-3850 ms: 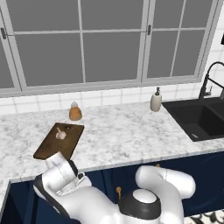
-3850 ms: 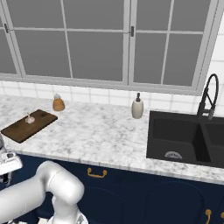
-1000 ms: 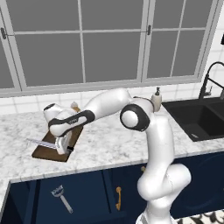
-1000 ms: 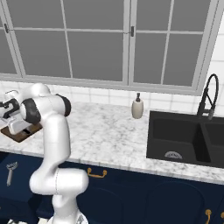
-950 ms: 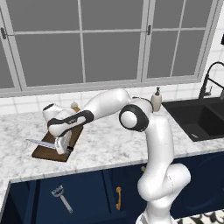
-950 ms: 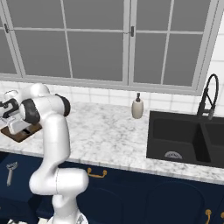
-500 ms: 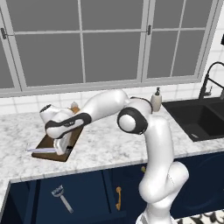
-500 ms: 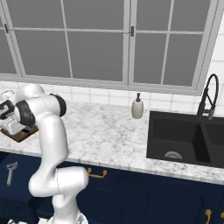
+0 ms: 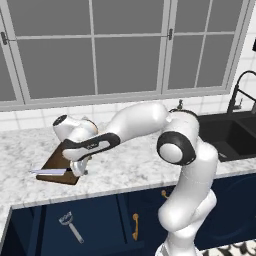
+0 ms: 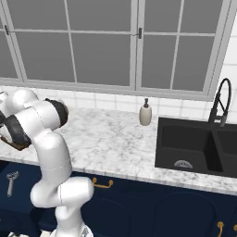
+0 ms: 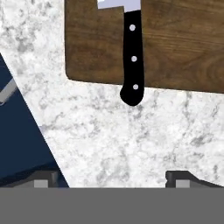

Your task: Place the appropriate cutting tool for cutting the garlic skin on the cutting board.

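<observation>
Since a second ago the gripper (image 11: 111, 177) has let go and lifted — jaws wide, empty. The knife (image 11: 130, 52) lies on the cutting board (image 11: 87, 48), handle overhanging the marble counter (image 11: 131, 140), long axis pointing at the gripper. The arm reaches far left, hand facing down.

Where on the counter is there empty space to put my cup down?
Best spot: the bare marble between the cutting board and the soap bottle, up to the sink. It is crowded at the board, where the knife lies and the pincer hovers.
</observation>
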